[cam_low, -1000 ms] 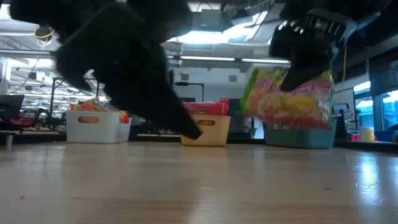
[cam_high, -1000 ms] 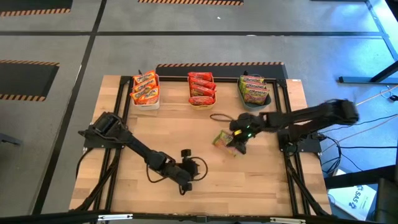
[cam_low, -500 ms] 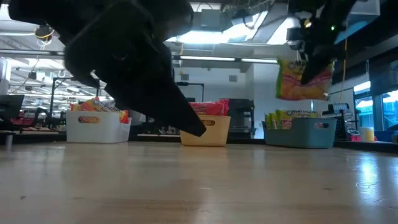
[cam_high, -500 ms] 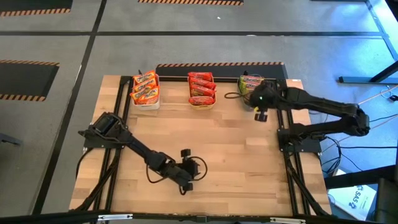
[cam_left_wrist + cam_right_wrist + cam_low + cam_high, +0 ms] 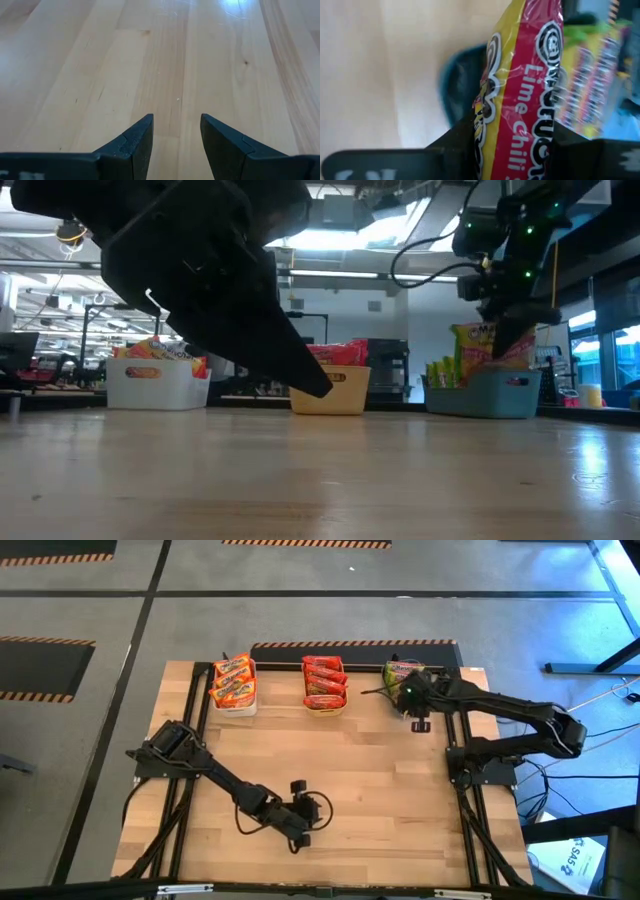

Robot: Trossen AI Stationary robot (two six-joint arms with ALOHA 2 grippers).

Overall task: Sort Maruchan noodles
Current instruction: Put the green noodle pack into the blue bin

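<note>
While your right end effector hung over the grey-blue bin at the upper right of the high view, it was clamped on a green-yellow noodle packet, whose label read "Lime Chili" in the right wrist view. In the low view that packet stood upright with its lower edge down inside the bin, beside other green-yellow packets already standing there.

You had the left end effector parked low over the bare worktop in the lower middle of the high view, its two fingers spread apart with nothing between them.

Along the top edge of the worktop in the high view, the white bin on the left held orange-yellow packets, and the orange bin in the middle held red packets. The grey-blue bin sat just right of those, partly under your right arm.
</note>
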